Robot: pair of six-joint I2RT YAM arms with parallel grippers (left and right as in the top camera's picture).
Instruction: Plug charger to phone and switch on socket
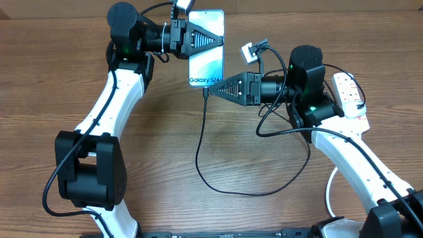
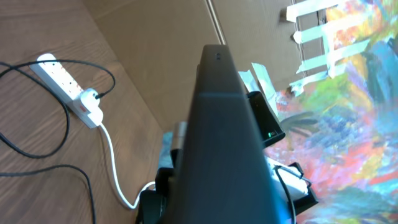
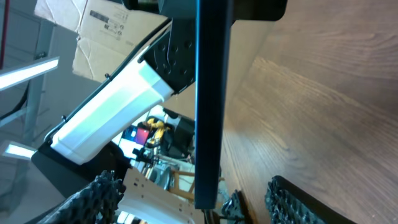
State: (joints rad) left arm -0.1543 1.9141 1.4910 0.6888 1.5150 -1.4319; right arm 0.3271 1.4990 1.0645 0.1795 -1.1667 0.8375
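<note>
Firmly, left jaws clamp the slim phone (image 1: 206, 63); knurled right jaws stand apart.

Can make out the charger (image 1: 198, 142) plug at the phone (image 1: 206, 66)'s near end: just left of the right end effector (image 1: 213, 87). Cannot read the socket (image 1: 349, 92) switches, too small.

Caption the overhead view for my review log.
Left hand holds the lit phone; right hand sits at its lower edge where the charger ends; socket lies far right.

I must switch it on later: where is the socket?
In the overhead view the socket lies at far right, beside the right arm.
</note>
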